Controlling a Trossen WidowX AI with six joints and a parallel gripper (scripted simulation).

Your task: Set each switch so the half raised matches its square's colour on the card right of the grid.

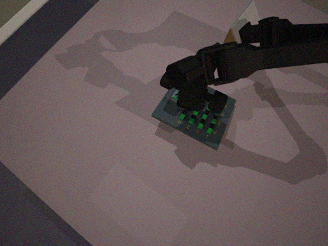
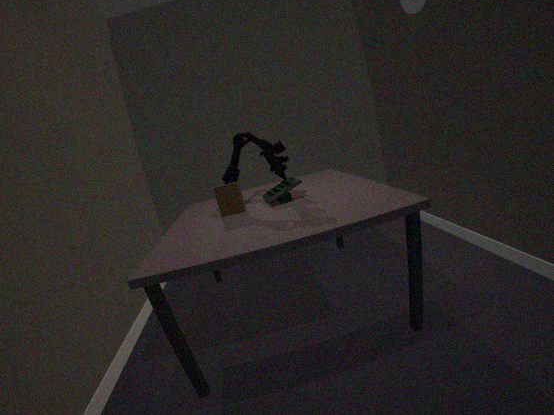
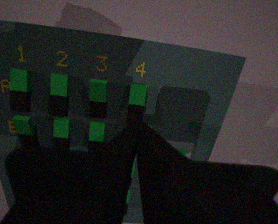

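A matt, smooth finish is presented by the panel (image 1: 213, 144) (image 2: 295, 183) (image 3: 200, 62), which is plastic-like in look. The switches (image 1: 201, 125) (image 2: 283, 187) (image 3: 59, 85) on the panel are seen as matt plastic, with plain, flat-coloured faces. Beneath the panel, a smooth, matt surface is shown by the table top (image 1: 118, 190) (image 2: 300, 231) (image 3: 225, 30); its base material cannot be identified. Above the panel, dull black surfaces are shown by the arm (image 1: 243, 60) (image 2: 234, 158) and gripper (image 1: 192, 96) (image 2: 285, 177) (image 3: 136, 117); metal and plastic cannot be distinguished. Near the panel, a matt, wood-like or cardboard-like face is presented by the upright board (image 1: 229, 37) (image 2: 230, 200). Behind the panel in the exterior view, the wall (image 2: 240, 71) is seen as smooth and matt.
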